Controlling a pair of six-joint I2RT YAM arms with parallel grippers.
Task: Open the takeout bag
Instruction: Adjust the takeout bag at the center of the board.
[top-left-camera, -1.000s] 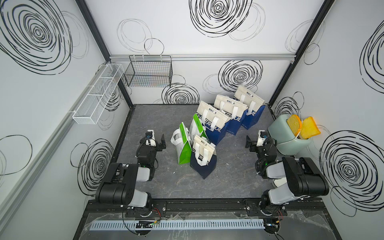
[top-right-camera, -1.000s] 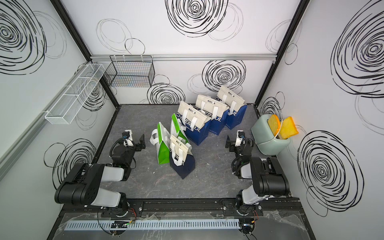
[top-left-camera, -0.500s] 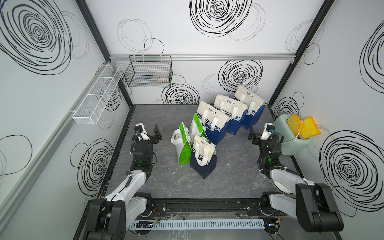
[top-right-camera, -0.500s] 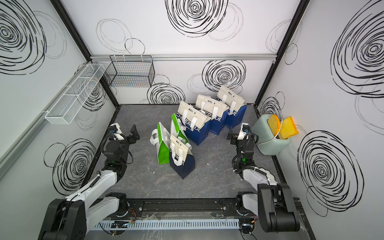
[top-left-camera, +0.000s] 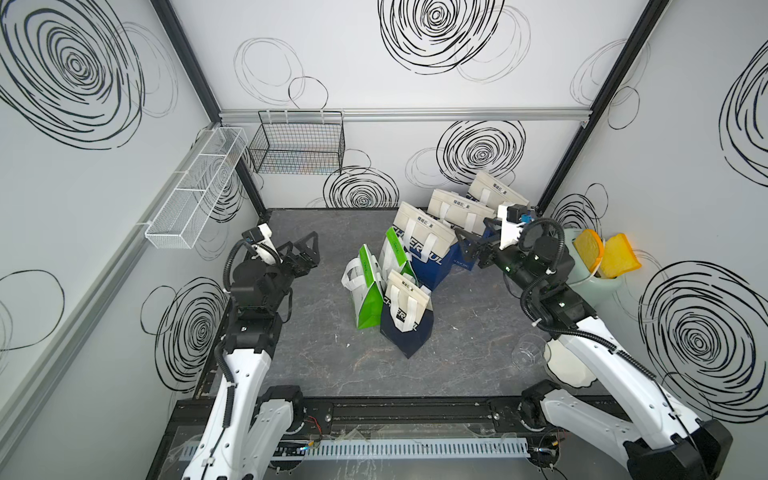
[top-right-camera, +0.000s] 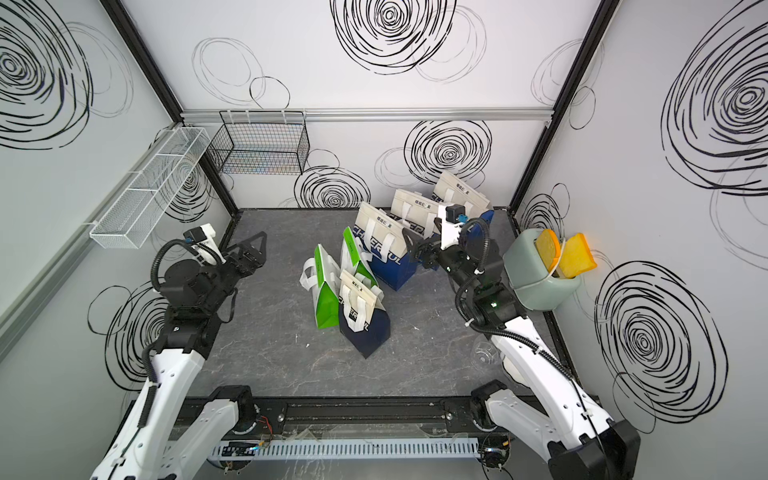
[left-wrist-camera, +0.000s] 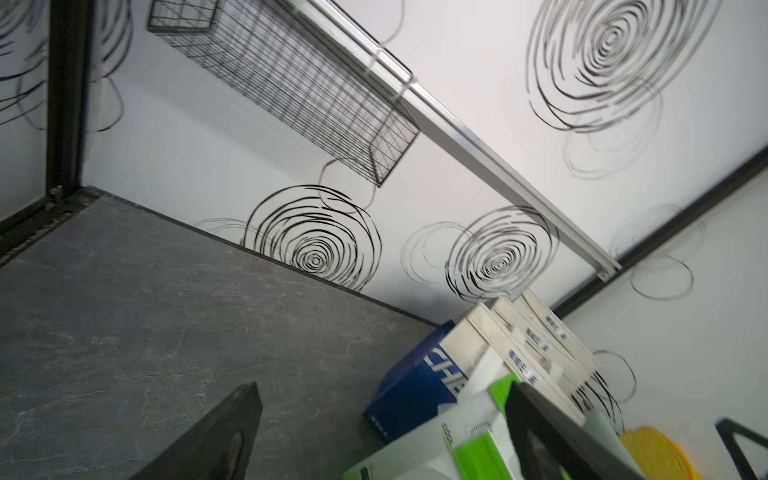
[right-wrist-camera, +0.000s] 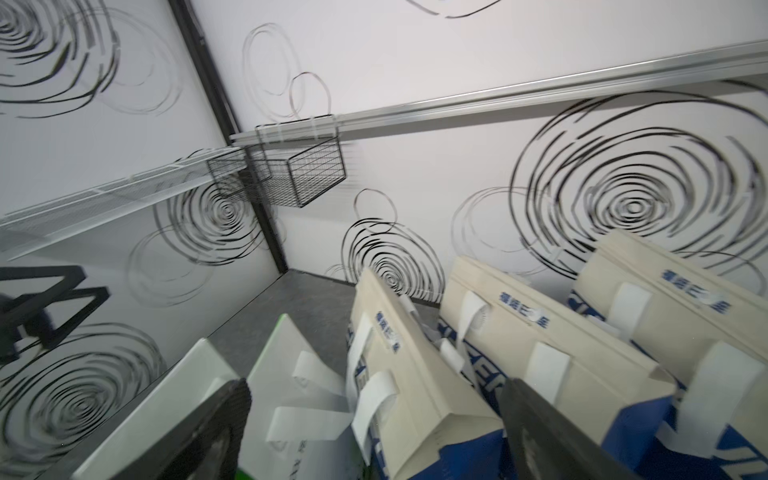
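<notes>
1. Left gripper (top-left-camera: 314, 249): jaws wide, empty, raised over the left side of the worktop (top-left-camera: 316, 357), tips pointing to about 2 o'clock.
2. Right gripper (top-left-camera: 467, 247): jaws wide, empty, tips pointing to about 10 o'clock. It is just beside the nearest of the blue bags (top-left-camera: 428, 257); I cannot tell whether they touch.
3. Navy bag (top-left-camera: 407, 322): stands mid-worktop at the front of the cluster. It lies at 4 o'clock from the left gripper and 7 o'clock from the right, between the two and, by my reading, slightly nearer the right.
4. Its folded cream top looks shut. The ridge runs roughly 10-to-4 o'clock, with white handles drooped over the near face. Judgement: opening it calls for one gripper on each side of that ridge.
5. The green bags (top-left-camera: 368, 299) press against its 10 o'clock side.
6. Count of bags: one navy, two green, three blue in a back row, six in all. Which one the task means I cannot tell. I take the navy one, as it stands clearest.
7. Further out: one toaster (top-left-camera: 598, 282) holding two slices, and one glass (top-left-camera: 525, 353).
</notes>
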